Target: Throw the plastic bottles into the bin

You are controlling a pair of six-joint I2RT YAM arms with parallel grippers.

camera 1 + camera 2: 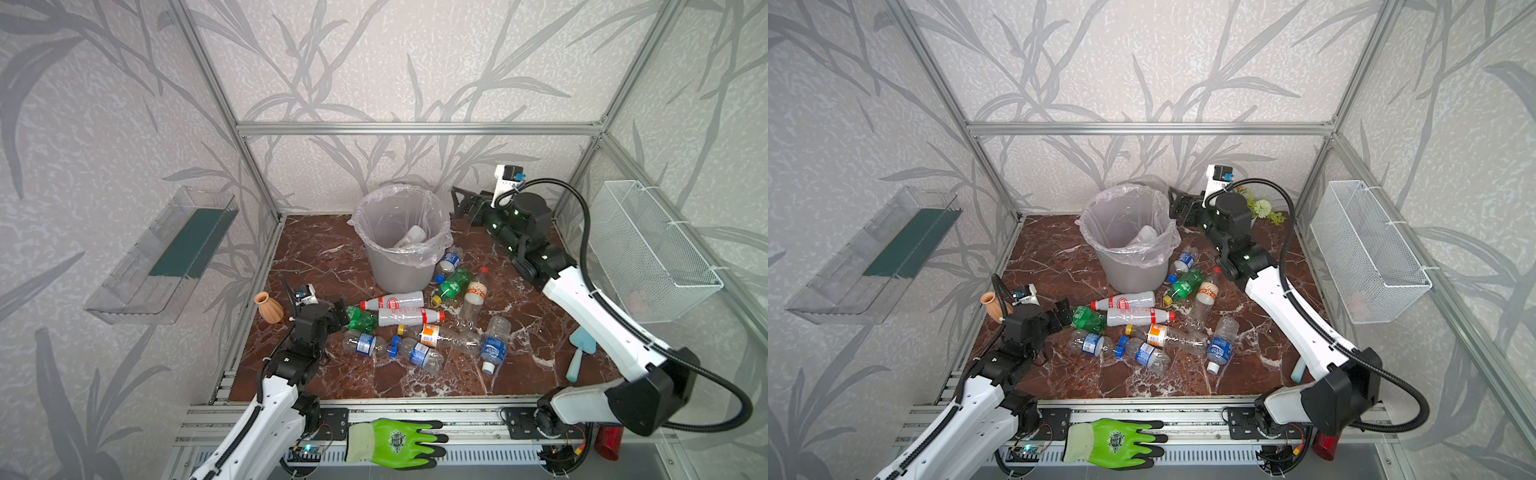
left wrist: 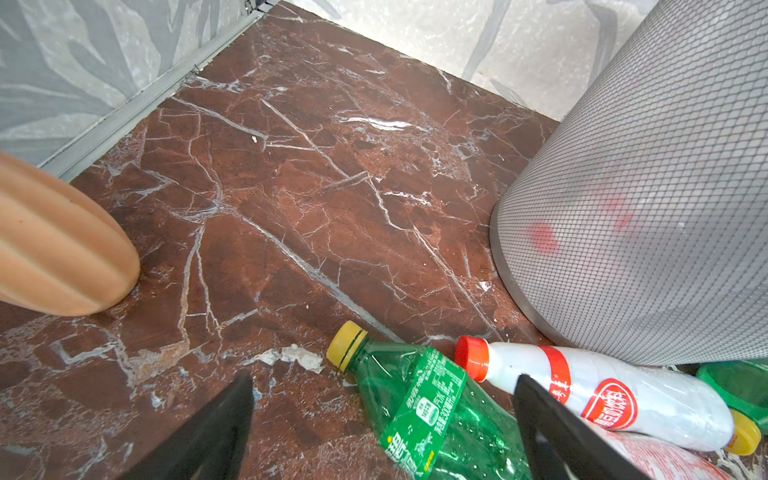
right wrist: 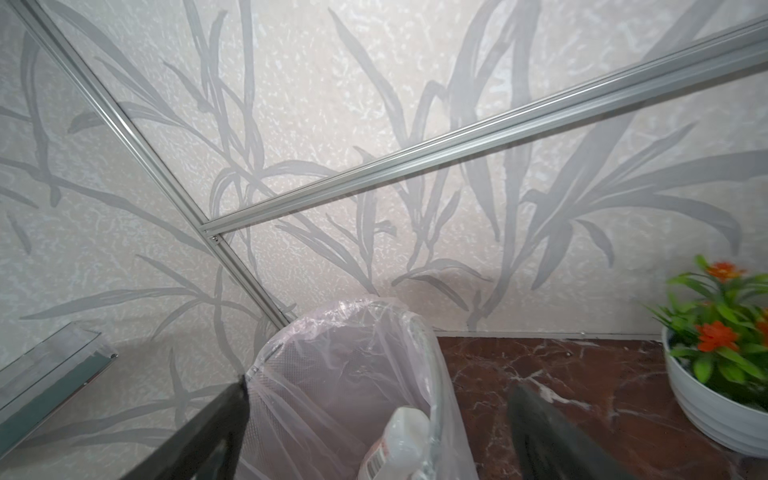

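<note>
The grey bin (image 1: 399, 270) (image 1: 1133, 270) with its clear bag stands at the back middle of the marble floor. One white bottle (image 1: 412, 236) (image 3: 399, 436) lies inside it. My right gripper (image 1: 457, 199) (image 3: 378, 388) hovers open beside the bin's rim, holding nothing. Several plastic bottles lie in a heap in front of the bin, among them two white ones with red bands (image 1: 395, 300) (image 1: 409, 316). My left gripper (image 1: 341, 316) (image 2: 384, 378) is open and low, its fingers either side of a green bottle (image 2: 424, 411) (image 1: 359, 318) with a yellow cap.
A terracotta vase (image 1: 269, 307) stands just left of my left arm. A white flower pot (image 3: 715, 399) sits in the back right corner. A wire basket (image 1: 648, 249) hangs on the right wall, a clear shelf (image 1: 166, 257) on the left. A green glove (image 1: 395, 442) lies on the front rail.
</note>
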